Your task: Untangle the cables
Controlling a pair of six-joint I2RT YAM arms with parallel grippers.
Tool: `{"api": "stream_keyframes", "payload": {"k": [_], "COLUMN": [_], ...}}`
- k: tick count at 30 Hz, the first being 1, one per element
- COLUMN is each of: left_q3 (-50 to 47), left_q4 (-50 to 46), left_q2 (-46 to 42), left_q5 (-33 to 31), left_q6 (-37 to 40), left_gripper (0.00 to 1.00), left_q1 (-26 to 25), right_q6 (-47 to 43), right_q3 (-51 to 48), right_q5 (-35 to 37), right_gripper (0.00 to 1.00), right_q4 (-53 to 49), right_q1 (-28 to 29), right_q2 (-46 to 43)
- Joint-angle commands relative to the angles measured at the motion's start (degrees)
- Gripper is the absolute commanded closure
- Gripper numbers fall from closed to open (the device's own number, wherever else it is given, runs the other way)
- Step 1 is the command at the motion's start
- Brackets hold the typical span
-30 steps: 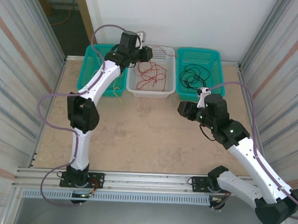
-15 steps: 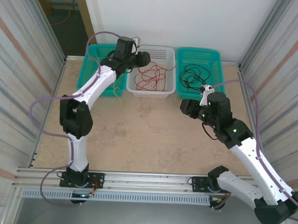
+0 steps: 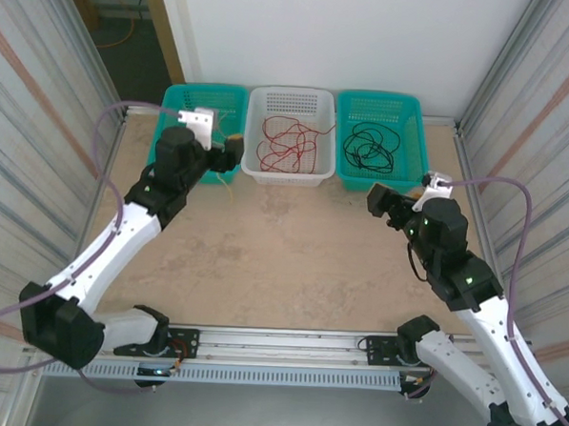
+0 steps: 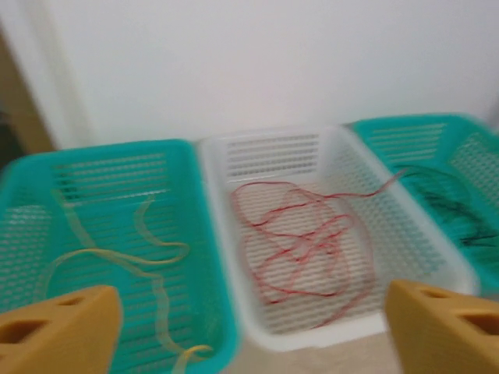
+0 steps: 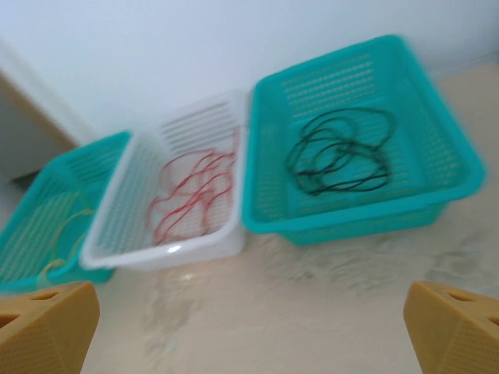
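The cables lie apart, one colour to a basket. The red cable is coiled in the white basket. A black cable sits in the right teal basket. In the left teal basket is the pale yellow cable, one end hanging over the front rim. My left gripper hovers open by that basket's front right corner, holding nothing. Also open and bare, my right gripper hangs over the table before the right teal basket.
The three baskets stand in a row against the white back wall. Corrugated metal walls close in both sides. Bare tan tabletop stretches between the baskets and the arm bases.
My left arm has drawn back from above the white basket to the left teal basket's front corner. Both grippers have opened wide. The right arm has shifted slightly right and nearer.
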Motion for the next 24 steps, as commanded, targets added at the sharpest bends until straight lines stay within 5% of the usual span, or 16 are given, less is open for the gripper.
{"api": "stream_keyframes", "payload": {"k": [1, 3, 9, 14, 21, 24], "left_q3": [-12.38, -19.28, -30.04, -35.04, -38.75, -37.55], "left_q4": [11.90, 17.61, 17.53, 30.12, 50.03, 47.88], "left_q2": [-1.39, -1.59, -1.39, 5.70, 13.69, 14.34], "left_q5": [-17.28, -22.37, -20.84, -19.03, -10.50, -3.60], "left_q6": [11.08, 12.49, -1.62, 4.44, 2.24, 4.13], "left_gripper": [0.01, 0.01, 0.01, 0.01, 0.01, 0.01], "left_q1": [0.44, 1.49, 14.83, 16.12, 19.61, 19.77], "right_q6": [0.57, -4.25, -5.25, -12.68, -25.76, -26.25], "right_q3": [-7.56, -12.22, -21.14, -29.17, -30.43, -31.57], "right_q5": [14.86, 17.85, 26.74, 28.66, 7.69, -2.34], "right_gripper": [0.01, 0.01, 0.01, 0.01, 0.01, 0.01], "right_q4": [3.23, 7.37, 18.69, 42.02, 71.12, 80.46], "right_q1": [-1.32, -3.64, -14.58, -18.74, -20.54, -24.20], "right_q2": [-0.02, 0.98, 10.78, 24.15, 39.64, 46.74]}}
